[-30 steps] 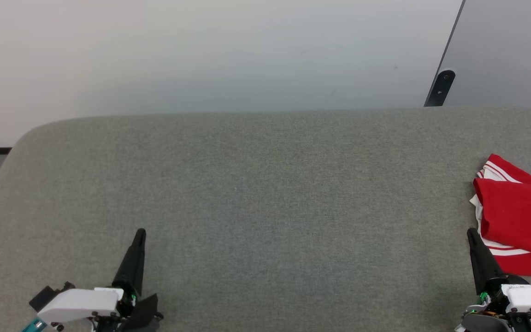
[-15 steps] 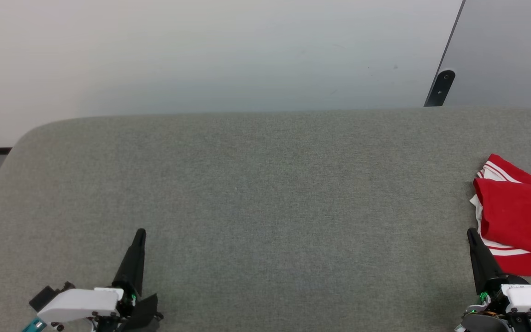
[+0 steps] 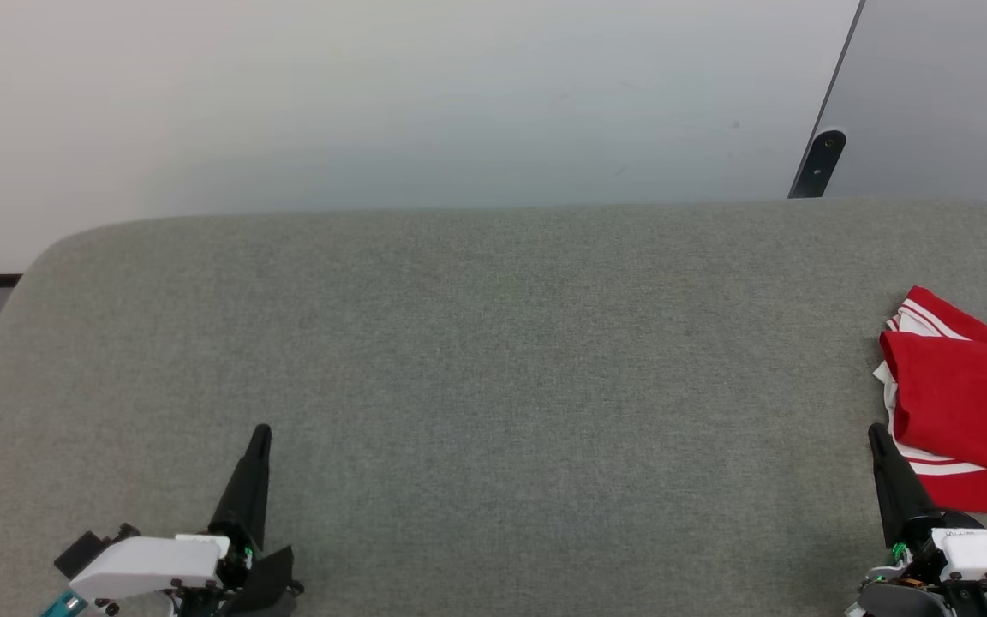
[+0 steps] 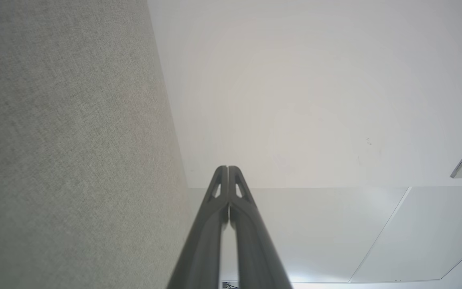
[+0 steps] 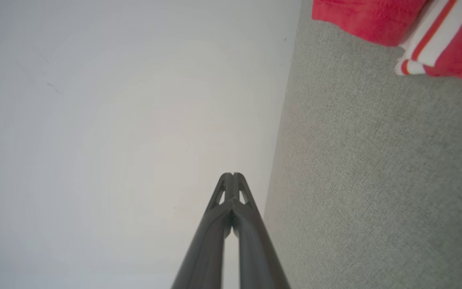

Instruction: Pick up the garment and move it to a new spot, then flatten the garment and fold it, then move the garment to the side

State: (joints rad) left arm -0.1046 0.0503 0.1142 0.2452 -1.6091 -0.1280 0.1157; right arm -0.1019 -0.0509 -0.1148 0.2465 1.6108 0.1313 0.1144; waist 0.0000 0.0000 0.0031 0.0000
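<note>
Seeing nothing change, I hold left gripper [image 3: 260, 432] and right gripper [image 3: 875, 432] pressed together, empty; folded red shirt [image 3: 965, 411] sits at the far right, seemingly finished.

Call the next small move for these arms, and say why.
Probably keep both arms still: both pincers are shut and empty, the garment lies folded on the grey surface right beside the right one, and the left pincer is far across.
</note>
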